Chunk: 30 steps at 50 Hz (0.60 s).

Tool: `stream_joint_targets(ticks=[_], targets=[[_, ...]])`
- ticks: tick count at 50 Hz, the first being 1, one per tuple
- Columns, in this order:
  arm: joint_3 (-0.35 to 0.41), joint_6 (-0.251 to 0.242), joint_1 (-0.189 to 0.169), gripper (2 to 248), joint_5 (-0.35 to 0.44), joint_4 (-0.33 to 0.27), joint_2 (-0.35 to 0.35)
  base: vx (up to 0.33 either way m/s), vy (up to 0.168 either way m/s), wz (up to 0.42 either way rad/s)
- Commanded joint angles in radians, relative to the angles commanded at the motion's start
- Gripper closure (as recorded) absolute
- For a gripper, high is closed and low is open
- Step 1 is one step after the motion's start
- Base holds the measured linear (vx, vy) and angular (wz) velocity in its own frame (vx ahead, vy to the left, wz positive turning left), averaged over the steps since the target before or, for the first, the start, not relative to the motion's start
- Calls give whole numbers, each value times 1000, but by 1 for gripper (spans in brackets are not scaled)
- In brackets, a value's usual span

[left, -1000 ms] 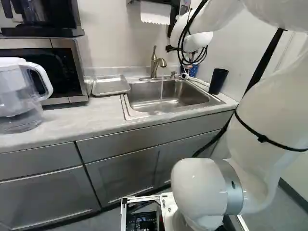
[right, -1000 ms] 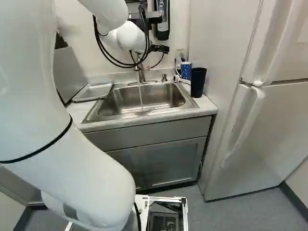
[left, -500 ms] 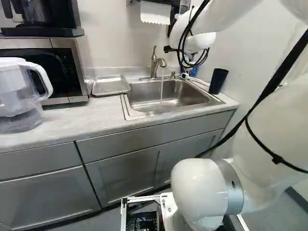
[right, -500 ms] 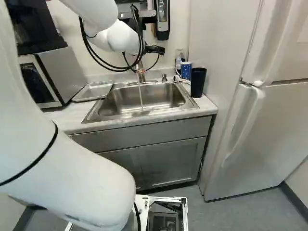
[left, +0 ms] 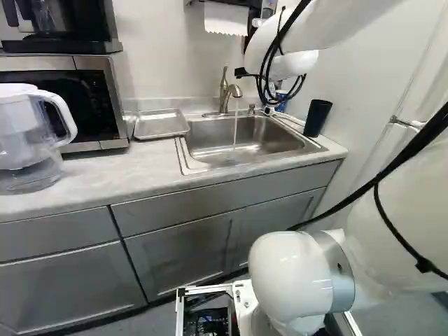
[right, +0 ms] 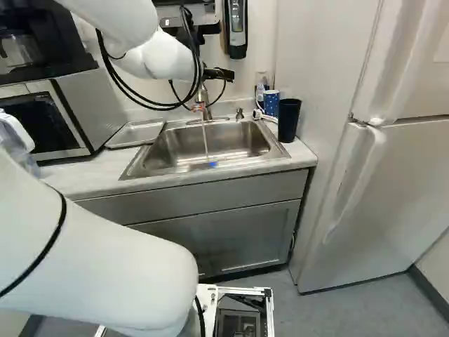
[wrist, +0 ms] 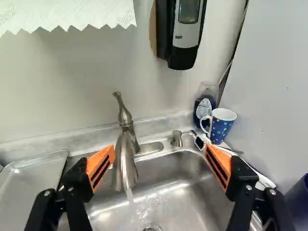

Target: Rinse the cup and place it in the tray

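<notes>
- Tool [wrist: 160,148] is spread wide, nothing gripped.
- Tap [wrist: 124,166] is turned on.
- Spotted cup [wrist: 220,126], likely target, is parked behind sink [wrist: 173,168].
- Apparently left: cup to be gripped, rinsed, set in tray [wrist: 36,178].

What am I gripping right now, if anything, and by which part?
Nothing is held: the gripper is open, and the spotted mug stands by the bottle.
</notes>
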Motion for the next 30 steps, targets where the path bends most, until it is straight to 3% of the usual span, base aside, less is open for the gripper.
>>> stream_joint_targets(ticks=[30], targets=[[1, 0, 11, 3, -96, 0, 1, 0, 0, 0]])
